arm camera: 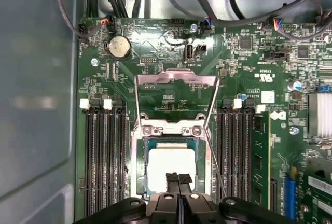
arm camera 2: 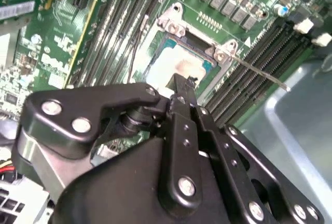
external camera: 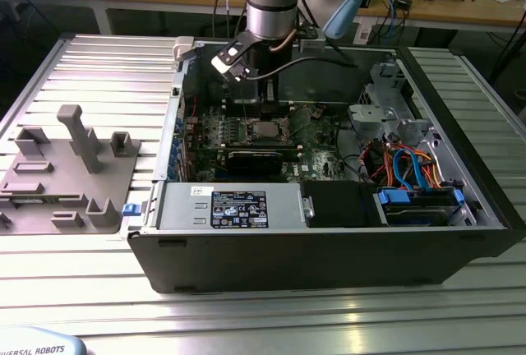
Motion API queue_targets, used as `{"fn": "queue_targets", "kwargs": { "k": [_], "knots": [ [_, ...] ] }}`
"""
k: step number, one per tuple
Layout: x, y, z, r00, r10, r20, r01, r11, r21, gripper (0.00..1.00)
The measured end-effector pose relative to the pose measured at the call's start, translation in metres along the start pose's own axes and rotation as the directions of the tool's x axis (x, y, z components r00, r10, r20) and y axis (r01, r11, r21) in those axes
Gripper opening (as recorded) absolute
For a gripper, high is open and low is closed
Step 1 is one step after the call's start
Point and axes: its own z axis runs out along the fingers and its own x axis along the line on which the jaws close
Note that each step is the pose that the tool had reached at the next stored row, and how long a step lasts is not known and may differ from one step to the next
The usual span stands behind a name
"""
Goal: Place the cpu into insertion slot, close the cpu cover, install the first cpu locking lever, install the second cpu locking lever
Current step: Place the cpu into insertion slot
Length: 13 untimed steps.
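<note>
cpu (arm camera: pixel 171 163) in insertion slot (arm camera: pixel 134 172) | cpu cover (arm camera: pixel 175 78) raised | tool (arm camera: pixel 179 178) closed above

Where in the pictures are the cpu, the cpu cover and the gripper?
cpu (arm camera: pixel 171 161), first wrist view, on its silver-grey metal top.
cpu cover (arm camera: pixel 176 78), first wrist view, on the end bar of the raised frame.
gripper (arm camera: pixel 179 176), first wrist view, midway between its shut fingertips.

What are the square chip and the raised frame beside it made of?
The cpu looks topped with matte silver-grey metal, giving a soft pale glare. The cpu cover seems thin polished sheet metal, probably steel: its narrow strips reflect brightly.
</note>
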Motion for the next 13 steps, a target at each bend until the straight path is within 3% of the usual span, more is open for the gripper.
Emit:
{"fn": "queue_targets", "kwargs": {
  "k": [5,11,13],
  "knots": [
    [-0.0004,0.0002,-0.0046,1.0000,0.000,-0.0001,0.000,1.0000,-0.0001,0.11],
    [-0.0011,0.0007,-0.0203,1.0000,0.000,-0.0002,0.000,1.0000,0.0000,0.11],
    [-0.0014,0.0010,-0.0284,1.0000,0.000,-0.0004,0.000,1.0000,0.0000,0.11]
  ]
}}
